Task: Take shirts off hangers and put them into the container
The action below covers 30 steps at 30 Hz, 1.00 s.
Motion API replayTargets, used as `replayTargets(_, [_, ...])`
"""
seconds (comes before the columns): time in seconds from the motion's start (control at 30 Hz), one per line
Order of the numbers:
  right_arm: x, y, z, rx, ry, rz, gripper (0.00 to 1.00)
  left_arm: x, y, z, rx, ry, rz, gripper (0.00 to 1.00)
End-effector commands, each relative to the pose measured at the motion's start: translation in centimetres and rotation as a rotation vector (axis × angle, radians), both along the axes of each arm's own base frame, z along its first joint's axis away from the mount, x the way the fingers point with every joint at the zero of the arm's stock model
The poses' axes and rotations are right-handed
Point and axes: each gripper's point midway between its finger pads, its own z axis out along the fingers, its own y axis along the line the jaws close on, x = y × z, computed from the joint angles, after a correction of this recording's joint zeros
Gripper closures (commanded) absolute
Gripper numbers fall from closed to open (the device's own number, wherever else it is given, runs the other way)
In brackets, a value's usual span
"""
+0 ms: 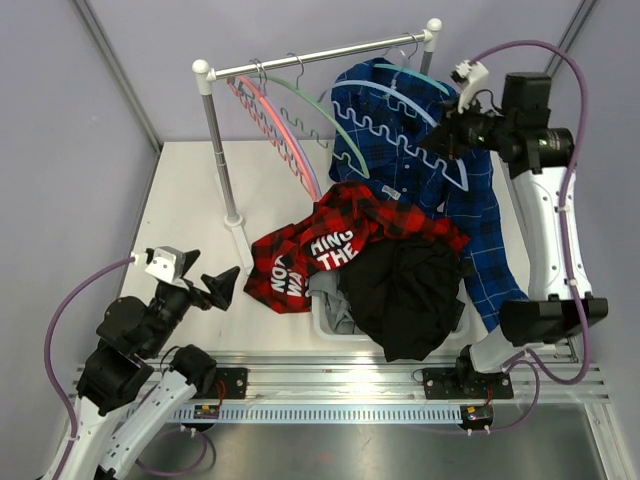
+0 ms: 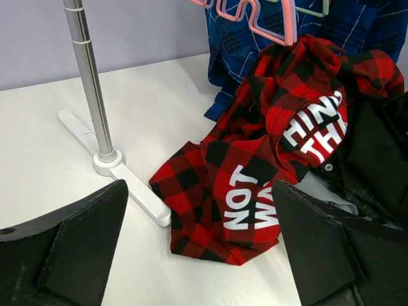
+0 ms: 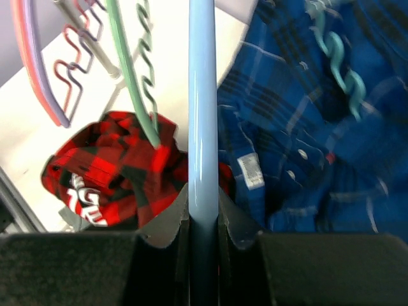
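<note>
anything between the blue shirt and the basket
Yes. The black shirt and red shirt lie heaped over the basket, hiding most of it, so the blue shirt would probably land on them. The right tool is shut on a light blue hanger against that shirt.

four shirts (image 1: 350, 235), perhaps five hangers (image 1: 280, 147), one basket (image 1: 322, 328)

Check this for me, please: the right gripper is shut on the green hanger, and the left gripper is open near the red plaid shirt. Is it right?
One detail is wrong. The right wrist view shows the right gripper shut on the light blue hanger, not on the green hanger. The rest stands: the left gripper is open near the red plaid shirt.
</note>
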Motion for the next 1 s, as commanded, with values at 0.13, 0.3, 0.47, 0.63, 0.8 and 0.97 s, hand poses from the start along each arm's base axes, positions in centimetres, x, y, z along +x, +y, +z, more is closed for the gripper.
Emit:
replayTargets(0.13, [4.4, 5.8, 6.3, -0.036, -0.200, 0.035, 1.00, -0.3, -1.2, 1.5, -0.070, -0.023, -0.059, 0.01])
replayTargets(0.3, [6.9, 9.8, 4.3, -0.071, -0.192, 0.063, 1.00, -0.5, -1.9, 0.7, -0.088, 0.004, -0.087, 0.01])
replayTargets(0.47, [7.7, 11.9, 2.0, -0.103, -0.176, 0.077, 1.00, -0.5, -2.3, 0.2, -0.086, 0.021, -0.105, 0.01])
replayTargets(0.63, [8.3, 12.2, 1.8, -0.119, -0.192, 0.065, 1.00, -0.3, -3.0, -0.3, -0.070, 0.042, -0.136, 0.01])
replayTargets(0.8, [8.2, 13.4, -0.5, -0.178, -0.162, 0.085, 1.00, 0.4, -4.3, -0.9, -0.075, 0.059, -0.173, 0.01])
replayTargets(0.97, [7.8, 13.2, -1.6, -0.209, -0.152, 0.098, 0.84, 1.1, -5.9, -2.1, -0.054, 0.116, -0.226, 0.01])
